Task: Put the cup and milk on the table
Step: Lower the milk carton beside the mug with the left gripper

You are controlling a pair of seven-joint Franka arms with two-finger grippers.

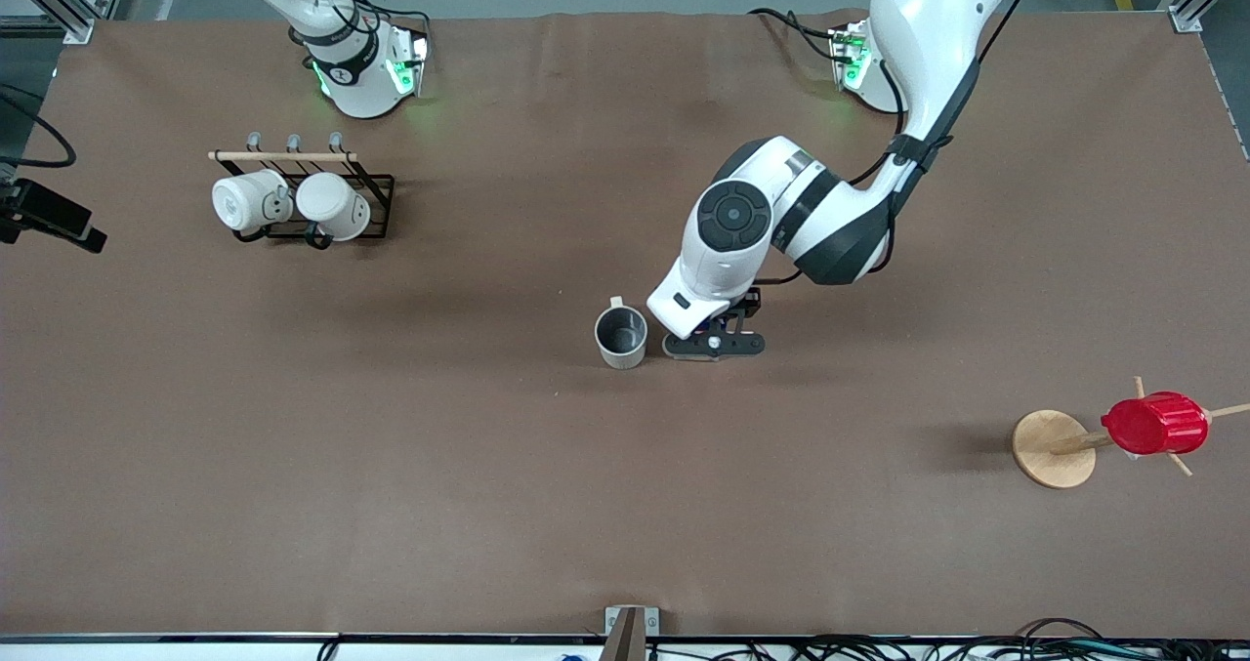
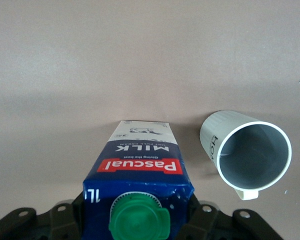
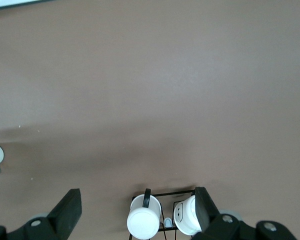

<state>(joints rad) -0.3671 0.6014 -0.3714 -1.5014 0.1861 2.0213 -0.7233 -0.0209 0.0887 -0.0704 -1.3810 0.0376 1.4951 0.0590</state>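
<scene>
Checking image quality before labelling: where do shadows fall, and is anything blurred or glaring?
Front view: even light, a soft shadow beside the left arm, green base lights glowing. Left wrist view: milk cap slightly soft, cup sharp, no glare. Right wrist view: faint shadow band on the table.

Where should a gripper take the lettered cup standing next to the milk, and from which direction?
From above, I'd pinch the cup's rim wall on the side away from the milk. It stands upright with its mouth open; its small handle points toward the robots' bases, so avoid that side.
</scene>
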